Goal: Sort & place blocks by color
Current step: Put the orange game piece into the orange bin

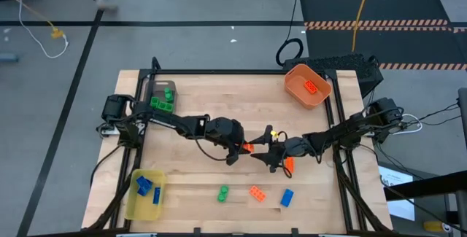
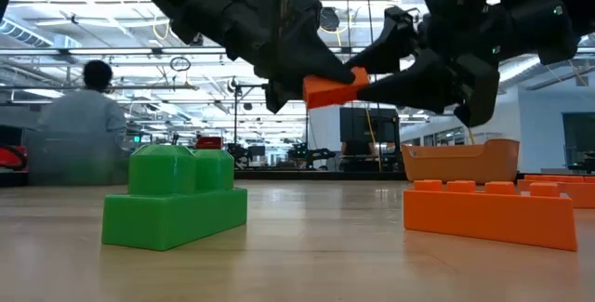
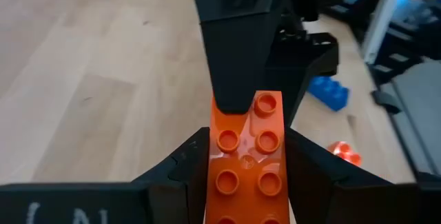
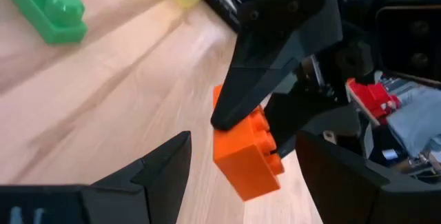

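Nearest the front edge of the table we see three loose blocks in a row: a green block, an orange block and a blue block, all well apart from both grippers. At the front left corner stands a yellow bin with blue blocks inside.

Further in, at mid-table, the two arms meet. Our left gripper is clamped on a held orange block, raised clear of the wood; its fingers press the block's two long sides. Our right gripper faces it with jaws spread wide, one finger on either side of that same block without pinching it. Just beside the right gripper, a second small orange piece shows in the high view; we cannot tell whether it rests on the table.

At the far side, a grey bin holds green blocks on the left, and an orange bin holds an orange brick on the right.
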{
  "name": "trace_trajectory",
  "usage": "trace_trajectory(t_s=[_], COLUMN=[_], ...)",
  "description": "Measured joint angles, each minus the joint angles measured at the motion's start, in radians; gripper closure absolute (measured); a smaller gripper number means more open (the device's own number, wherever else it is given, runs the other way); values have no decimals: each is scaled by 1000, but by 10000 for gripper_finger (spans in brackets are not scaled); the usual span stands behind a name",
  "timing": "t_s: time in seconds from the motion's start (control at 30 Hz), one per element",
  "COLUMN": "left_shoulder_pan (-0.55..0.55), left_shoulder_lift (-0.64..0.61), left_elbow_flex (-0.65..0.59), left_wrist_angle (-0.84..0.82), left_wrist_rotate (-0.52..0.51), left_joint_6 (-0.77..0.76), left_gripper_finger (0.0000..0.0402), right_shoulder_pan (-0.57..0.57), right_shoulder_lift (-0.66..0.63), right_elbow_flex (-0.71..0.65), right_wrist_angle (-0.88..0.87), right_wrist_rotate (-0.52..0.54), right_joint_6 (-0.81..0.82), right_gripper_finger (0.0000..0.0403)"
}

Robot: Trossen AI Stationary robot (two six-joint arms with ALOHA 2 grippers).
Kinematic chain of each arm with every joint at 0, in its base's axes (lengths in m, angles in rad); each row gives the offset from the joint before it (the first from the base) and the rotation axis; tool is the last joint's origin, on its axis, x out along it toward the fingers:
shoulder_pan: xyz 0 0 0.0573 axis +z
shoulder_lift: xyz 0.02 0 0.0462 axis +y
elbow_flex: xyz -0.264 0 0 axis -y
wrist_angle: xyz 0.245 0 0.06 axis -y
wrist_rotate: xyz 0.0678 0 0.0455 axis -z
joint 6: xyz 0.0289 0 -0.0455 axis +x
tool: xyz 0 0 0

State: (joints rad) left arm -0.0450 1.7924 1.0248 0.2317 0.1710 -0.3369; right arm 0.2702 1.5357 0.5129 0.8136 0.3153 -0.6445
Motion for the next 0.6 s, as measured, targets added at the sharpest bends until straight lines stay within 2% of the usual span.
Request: trace_trajectory(t_s=[0.17, 0.3, 0.4, 0.6], left_shoulder_pan=[5, 5, 5, 9], left_shoulder_lift=[0, 0, 0, 0], left_elbow_flex=[0, 0, 0, 0], left_wrist_angle=[6, 8, 24, 39], left_wrist_rotate=[22, 22, 23, 39], left_joint_6=[-31, -39, -39, -53], left_gripper_finger=[246, 244, 252, 244], right_shoulder_pan=[0, -8, -8, -8], right_shoulder_lift=[0, 0, -1, 0], right_elbow_flex=[0, 0, 0, -1], right_wrist_angle=[-2, 6, 8, 14], right_wrist_rotate=[30, 52, 55, 50], right_joint_6=[-20, 28, 31, 20], right_gripper_finger=[149, 163, 198, 315])
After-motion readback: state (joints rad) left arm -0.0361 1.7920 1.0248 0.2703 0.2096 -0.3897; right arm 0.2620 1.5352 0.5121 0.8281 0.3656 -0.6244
